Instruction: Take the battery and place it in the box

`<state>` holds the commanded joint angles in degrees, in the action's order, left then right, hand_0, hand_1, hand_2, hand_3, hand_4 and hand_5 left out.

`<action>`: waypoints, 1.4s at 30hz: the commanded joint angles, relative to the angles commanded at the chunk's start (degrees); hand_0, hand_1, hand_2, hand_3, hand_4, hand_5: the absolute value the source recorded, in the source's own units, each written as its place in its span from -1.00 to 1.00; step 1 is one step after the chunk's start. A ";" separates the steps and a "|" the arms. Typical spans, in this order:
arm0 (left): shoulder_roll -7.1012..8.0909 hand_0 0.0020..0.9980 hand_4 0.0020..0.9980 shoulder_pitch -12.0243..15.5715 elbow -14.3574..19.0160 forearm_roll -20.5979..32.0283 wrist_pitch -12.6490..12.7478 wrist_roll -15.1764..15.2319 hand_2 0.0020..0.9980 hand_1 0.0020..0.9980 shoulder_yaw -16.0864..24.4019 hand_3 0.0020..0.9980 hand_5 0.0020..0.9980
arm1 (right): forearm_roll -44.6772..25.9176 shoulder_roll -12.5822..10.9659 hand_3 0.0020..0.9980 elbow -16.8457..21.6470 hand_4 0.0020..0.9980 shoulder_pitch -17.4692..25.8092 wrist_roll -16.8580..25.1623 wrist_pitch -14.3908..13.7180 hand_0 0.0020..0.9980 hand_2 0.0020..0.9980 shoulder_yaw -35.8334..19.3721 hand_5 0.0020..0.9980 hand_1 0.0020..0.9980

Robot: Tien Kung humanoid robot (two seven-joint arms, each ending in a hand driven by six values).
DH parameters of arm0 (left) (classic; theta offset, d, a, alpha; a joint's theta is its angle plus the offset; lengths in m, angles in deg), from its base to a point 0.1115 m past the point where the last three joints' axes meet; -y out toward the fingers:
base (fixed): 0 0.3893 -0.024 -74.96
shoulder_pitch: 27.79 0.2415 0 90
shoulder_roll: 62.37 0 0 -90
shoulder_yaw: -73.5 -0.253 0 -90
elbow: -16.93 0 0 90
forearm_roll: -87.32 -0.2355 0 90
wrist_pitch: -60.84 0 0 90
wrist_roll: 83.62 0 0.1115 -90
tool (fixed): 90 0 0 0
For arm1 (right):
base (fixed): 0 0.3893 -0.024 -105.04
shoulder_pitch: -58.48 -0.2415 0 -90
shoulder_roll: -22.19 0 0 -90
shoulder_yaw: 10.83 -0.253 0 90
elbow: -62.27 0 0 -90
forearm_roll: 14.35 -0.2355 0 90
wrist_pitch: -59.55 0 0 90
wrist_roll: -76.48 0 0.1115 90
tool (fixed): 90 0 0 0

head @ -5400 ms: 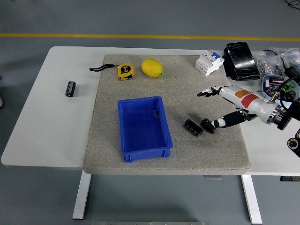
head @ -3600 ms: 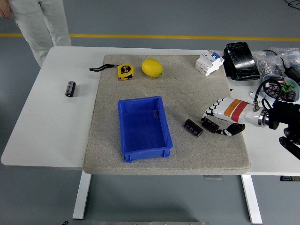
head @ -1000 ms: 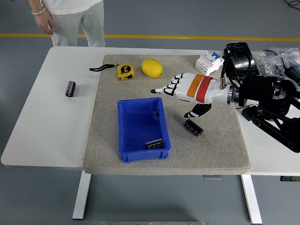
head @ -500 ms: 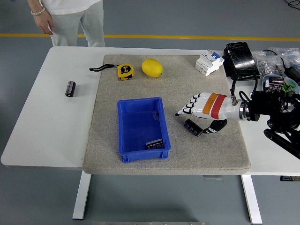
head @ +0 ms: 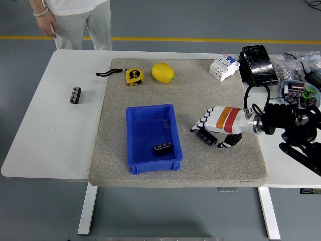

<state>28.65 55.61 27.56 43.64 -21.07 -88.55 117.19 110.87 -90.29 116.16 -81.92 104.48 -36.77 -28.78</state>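
The blue box (head: 135,125) sits on the grey mat, with one black battery (head: 163,147) lying inside near its front right. A second black battery (head: 211,140) lies on the mat just right of the box. My right hand (head: 209,135), white with an orange and red band, is low over this battery. Its fingers (head: 199,127) drape across the battery's far side and the thumb (head: 226,143) curls at its near right. The battery still rests on the mat. A third battery (head: 75,95) lies on the bare table at the far left. My left arm is not visible.
The grey mat (head: 200,95) also holds a yellow tape measure (head: 133,76) and a lemon (head: 162,72) at the back. A white breaker (head: 223,67), a black pack (head: 258,64) and a bowl of parts (head: 296,91) crowd the right. A person (head: 75,20) stands at the far left.
My right hand has dropped down over the battery on the mat. The battery inside the box has shifted slightly.
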 joint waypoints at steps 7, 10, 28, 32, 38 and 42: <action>-0.02 0.38 0.56 -0.20 0.09 0.21 -0.05 -0.11 0.61 0.36 -0.33 0.60 0.59 | -0.38 0.76 0.66 -2.52 0.74 0.24 0.16 -0.80 0.46 0.60 0.44 -0.78 0.45; -0.01 0.38 0.56 -0.24 0.08 0.22 -0.10 -0.12 0.61 0.36 -0.39 0.60 0.59 | -0.87 0.81 0.61 -2.89 0.71 0.35 0.51 -1.28 0.38 0.51 0.47 -0.76 0.37; 0.04 0.38 0.56 0.10 0.04 0.41 -0.13 -0.12 0.61 0.36 -0.55 0.60 0.59 | -2.34 0.15 0.31 -3.00 0.50 0.26 1.68 -2.28 0.23 0.39 0.53 -0.77 0.27; 0.07 0.38 0.56 0.27 0.03 -0.08 -0.13 -0.21 0.61 0.36 -0.14 0.60 0.59 | -2.62 -0.08 0.31 -2.80 0.50 0.32 1.65 -2.06 0.23 0.39 0.28 -0.77 0.27; 0.19 0.38 0.56 0.50 0.04 -0.94 -0.14 -0.44 0.61 0.35 0.48 0.60 0.59 | -3.32 -0.24 0.28 -2.79 0.46 0.59 1.65 -1.87 0.22 0.38 -0.06 -0.76 0.25; 0.21 0.38 0.56 0.69 0.04 -1.37 -0.14 -0.52 0.60 0.35 0.83 0.60 0.59 | -3.68 -0.28 0.27 -2.73 0.43 0.82 1.69 -1.78 0.22 0.37 -0.47 -0.76 0.24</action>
<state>28.86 56.30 27.60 42.27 -21.21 -89.07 118.02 107.19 -90.57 113.42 -81.10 106.17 -38.55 -29.25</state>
